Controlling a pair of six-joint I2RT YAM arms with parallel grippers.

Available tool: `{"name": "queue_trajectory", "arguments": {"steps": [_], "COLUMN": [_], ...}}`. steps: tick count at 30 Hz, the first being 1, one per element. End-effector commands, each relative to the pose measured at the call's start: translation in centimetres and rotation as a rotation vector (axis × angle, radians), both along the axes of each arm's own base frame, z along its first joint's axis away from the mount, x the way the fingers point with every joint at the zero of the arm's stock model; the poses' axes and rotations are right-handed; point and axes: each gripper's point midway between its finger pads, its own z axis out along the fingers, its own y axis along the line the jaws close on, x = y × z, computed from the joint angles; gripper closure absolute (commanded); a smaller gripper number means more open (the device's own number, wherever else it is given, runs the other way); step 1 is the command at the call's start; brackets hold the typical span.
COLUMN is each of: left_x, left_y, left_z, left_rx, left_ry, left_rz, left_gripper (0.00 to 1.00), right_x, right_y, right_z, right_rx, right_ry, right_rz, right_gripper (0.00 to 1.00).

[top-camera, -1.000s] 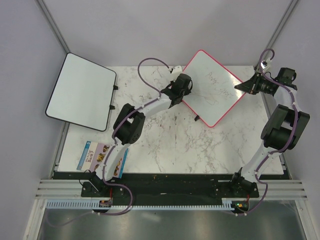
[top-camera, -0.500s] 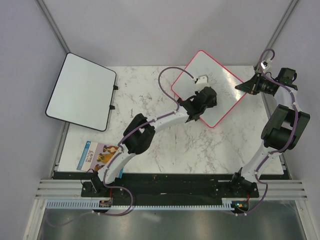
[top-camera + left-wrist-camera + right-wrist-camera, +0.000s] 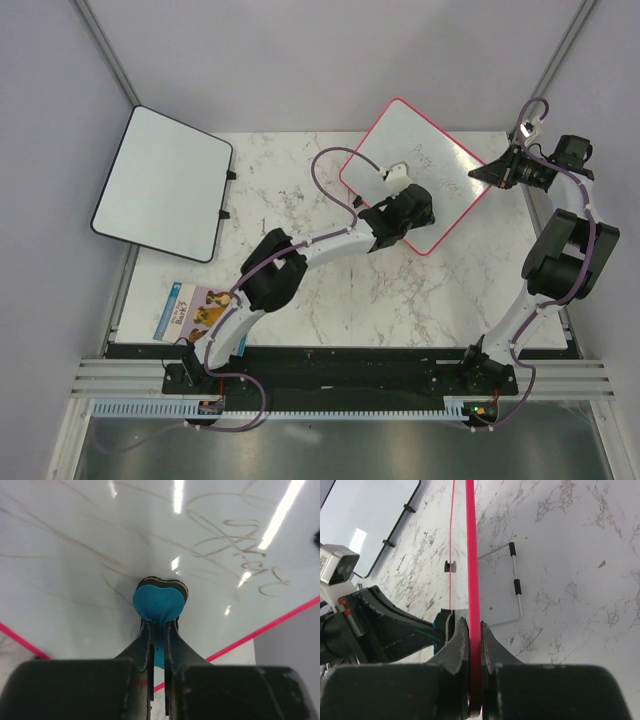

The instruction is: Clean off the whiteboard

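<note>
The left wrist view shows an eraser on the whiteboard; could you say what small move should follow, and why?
Probably sweep the blue eraser, pinched in the left gripper, toward the unerased grey writing up and right of it on the whiteboard, which the right gripper clamps by its frame.

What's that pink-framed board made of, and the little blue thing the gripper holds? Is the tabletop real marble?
The whiteboard looks like a glossy coated sheet, plastic or enamel: lights mirror sharply in it. The blue pad looks matte and soft, perhaps felt or foam, with a dark backing. The table shows grey marble veining; real stone or printed laminate, I cannot tell.
</note>
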Motion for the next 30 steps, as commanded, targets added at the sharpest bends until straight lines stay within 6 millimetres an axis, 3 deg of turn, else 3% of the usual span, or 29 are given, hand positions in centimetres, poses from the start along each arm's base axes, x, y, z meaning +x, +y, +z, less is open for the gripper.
{"name": "queue_trajectory", "arguments": {"steps": [1, 4, 7, 13, 15, 18, 21, 22, 24, 25, 30], "left_x": [4.2, 5.5, 7.2, 10.7, 11.5, 11.7, 9.8, 8.1, 6.4, 4.3, -1.3], "left_y": [11.8, 15.4, 16.8, 17.9, 16.9, 12.9, 7.7, 5.4, 3.0, 1.0, -4.6], "left_z": [-7.3, -7.8, -7.5, -6.6, -6.4, -5.9, -4.6, -4.2, -3.3, -3.0, -1.1], "left_rx": [0.244, 0.252, 0.225, 0.202, 0.192, 0.14, 0.112, 0.109, 0.123, 0.121, 0.118], "left_ry": [0.155, 0.216, 0.226, 0.194, 0.183, 0.136, 0.052, 0.03, -0.022, -0.037, -0.126], "left_rz": [0.294, 0.401, 0.448, 0.486, 0.443, 0.258, 0.052, -0.021, -0.11, -0.173, -0.388], "left_gripper": [0.98, 0.98, 0.98, 0.98, 0.98, 0.98, 0.98, 0.98, 0.98, 0.98, 0.98], "right_x": [-0.9, -0.9, -1.0, -1.1, -1.1, -1.2, -1.2, -1.2, -1.2, -1.2, -1.2], "right_y": [3.3, 3.3, 3.4, 3.4, 3.4, 3.4, 3.6, 3.6, 3.7, 3.8, 4.1], "right_z": [-5.9, -6.0, -6.1, -6.0, -6.0, -5.9, -6.0, -5.9, -5.8, -5.8, -5.9], "right_rx": [-0.159, -0.159, -0.159, -0.166, -0.167, -0.164, -0.166, -0.167, -0.167, -0.167, -0.167], "right_ry": [-0.015, -0.014, -0.013, -0.012, -0.013, -0.01, -0.011, -0.014, -0.017, -0.016, -0.01], "right_rz": [0.136, 0.138, 0.14, 0.137, 0.137, 0.137, 0.142, 0.143, 0.146, 0.146, 0.153], "right_gripper": [1.0, 1.0, 1.0, 1.0, 1.0, 1.0, 1.0, 1.0, 1.0, 1.0, 1.0]}}
